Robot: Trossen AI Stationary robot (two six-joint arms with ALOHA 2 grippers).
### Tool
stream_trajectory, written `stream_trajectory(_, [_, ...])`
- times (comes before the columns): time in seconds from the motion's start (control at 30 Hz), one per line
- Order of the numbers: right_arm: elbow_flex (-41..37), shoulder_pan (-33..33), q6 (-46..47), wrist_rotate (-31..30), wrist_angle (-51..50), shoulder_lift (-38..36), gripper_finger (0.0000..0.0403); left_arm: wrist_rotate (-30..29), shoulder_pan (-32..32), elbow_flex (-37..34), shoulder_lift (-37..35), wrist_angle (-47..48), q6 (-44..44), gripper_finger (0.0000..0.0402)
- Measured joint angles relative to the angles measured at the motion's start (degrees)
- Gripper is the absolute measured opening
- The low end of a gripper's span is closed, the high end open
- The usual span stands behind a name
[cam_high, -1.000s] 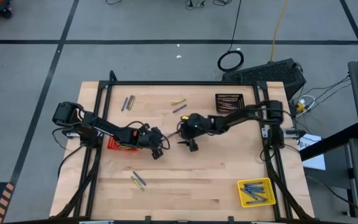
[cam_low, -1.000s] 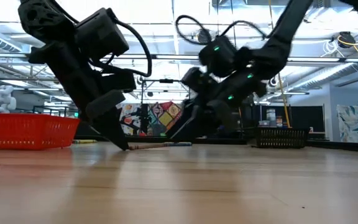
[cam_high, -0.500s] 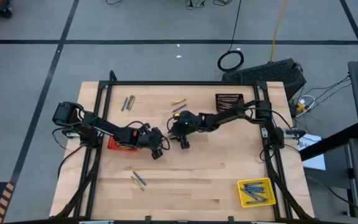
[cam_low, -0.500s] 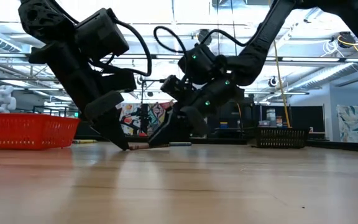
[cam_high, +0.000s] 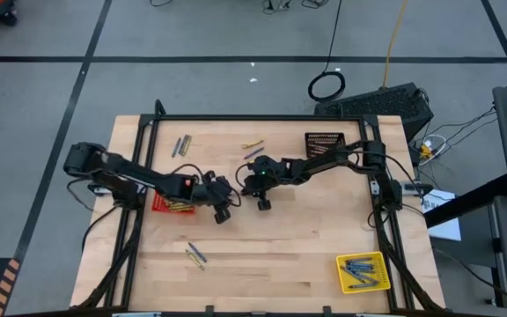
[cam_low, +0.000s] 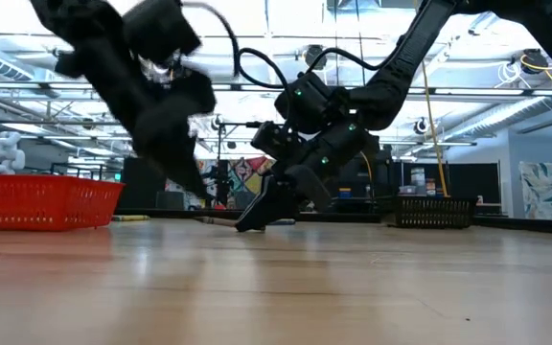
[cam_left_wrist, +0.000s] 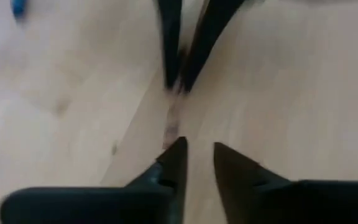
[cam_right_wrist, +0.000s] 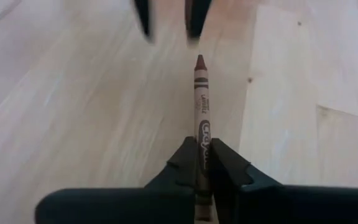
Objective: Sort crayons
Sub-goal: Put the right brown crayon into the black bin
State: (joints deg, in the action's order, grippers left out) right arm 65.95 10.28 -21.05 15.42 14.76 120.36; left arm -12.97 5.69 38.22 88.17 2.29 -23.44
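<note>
Brown crayon [cam_right_wrist: 201,106], paper-wrapped, tip forward, lies on the wooden table [cam_high: 289,255] mid-table, pinched by the right gripper [cam_right_wrist: 202,155]. Left gripper [cam_left_wrist: 197,155] faces it, fingers slightly apart, holding nothing. Red basket [cam_high: 164,204] beside left arm, black basket [cam_high: 324,143] far right, yellow basket [cam_high: 363,273] holds blue crayons [cam_high: 361,271]. Loose crayons [cam_high: 195,255] lie scattered.

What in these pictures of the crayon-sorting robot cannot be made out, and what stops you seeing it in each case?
- Contents of the red basket: low view, its wall hides them; high view, the left arm covers part of it.
- Left gripper: blurred by motion in the low view.
- Back end of the brown crayon: right wrist view, hidden between the right gripper's fingers.
- Lettering on the loose crayons: too small in the high view.
</note>
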Motion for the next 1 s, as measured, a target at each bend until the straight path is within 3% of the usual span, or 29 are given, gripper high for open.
stream_trajectory(0.23, [-3.44, 0.02, 4.26, -0.75, -1.89, -3.55, 0.0004, -1.9, -0.82, 0.24, -11.83, 13.37, -0.06, 0.0181])
stream_trajectory(0.3, [-6.02, 0.04, 5.3, -1.69, -2.69, -6.79, 0.0004, -5.8, -0.28, 0.24, -14.37, 16.41, -0.92, 0.0193])
stream_trajectory(0.4, [-10.05, -0.15, 5.46, -7.71, -6.52, -14.45, 0.0004, -13.24, 0.7, -0.91, -16.87, 18.19, -1.78, 0.0198])
stream_trajectory(0.57, [-12.39, -0.55, 5.8, -21.06, -22.12, -31.19, 0.0004, -22.97, 2.32, -2.32, -16.65, 16.05, -3.06, 0.0198])
stream_trajectory(0.7, [-10.64, 2.88, 3.5, -31.23, -38.1, -42.01, 0.0004, -27.6, 2.47, -2.69, -14.57, 9.33, -0.55, 0.0198])
stream_trajectory(0.83, [-8.83, 11.24, 4.08, -31.88, -53.36, -48.01, 0.0004, -27.59, 2.49, -2.68, -12.15, 1.13, 5.09, 0.0198])
stream_trajectory(1.0, [-8.99, 21.84, 4.48, -31.76, -66.63, -48.81, 0.0004, -27.32, 2.45, -2.65, -9.83, -5.12, 9.03, 0.0198])
